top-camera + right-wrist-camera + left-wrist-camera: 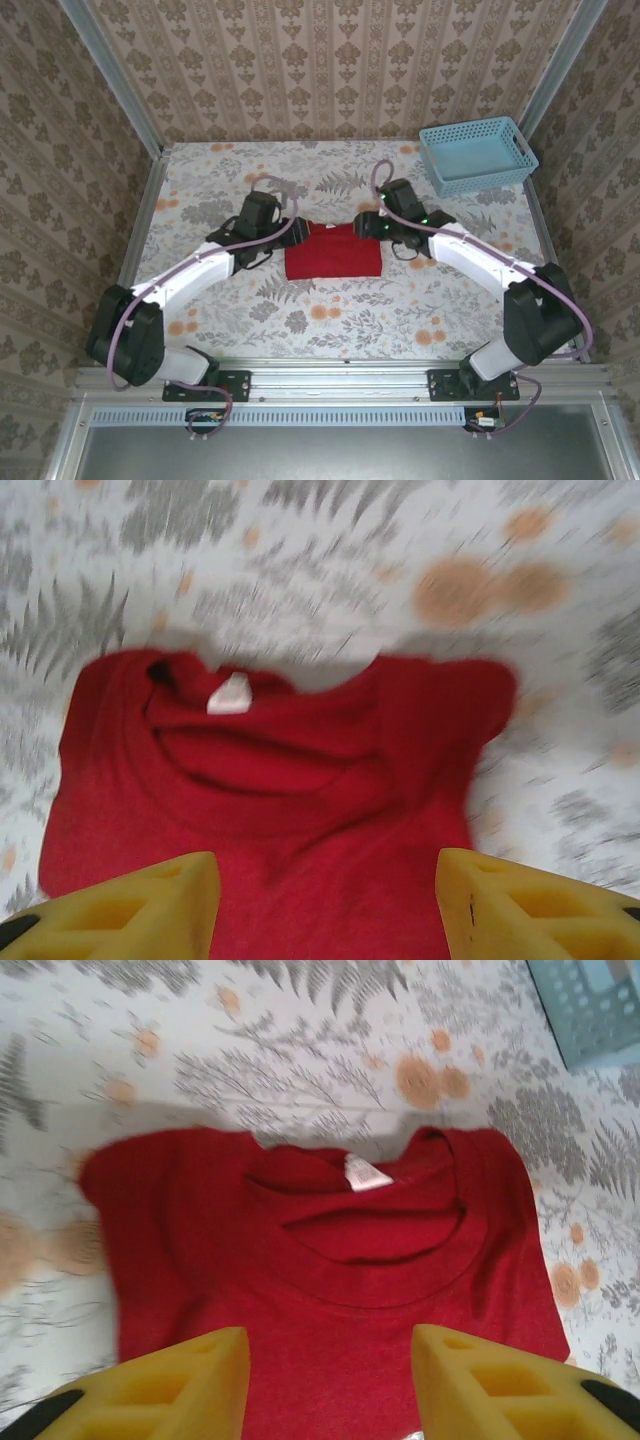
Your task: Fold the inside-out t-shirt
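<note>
Both jaws released above the inside-out t-shirt [333, 252], which lies mid-table.
I see the left jaws and the right jaws standing apart, gripping nothing, each poised over the far part of the red cloth. The shirt lies as a compact rectangle on the flowered table [350, 320] between my two wrists, neckline and white label [366, 1173] facing up. Far back right sits a light-blue basket [475, 155], well apart.

One red t-shirt [333, 251]; one blue basket [478, 156]; two pincers [330, 1348] [325, 866].
</note>
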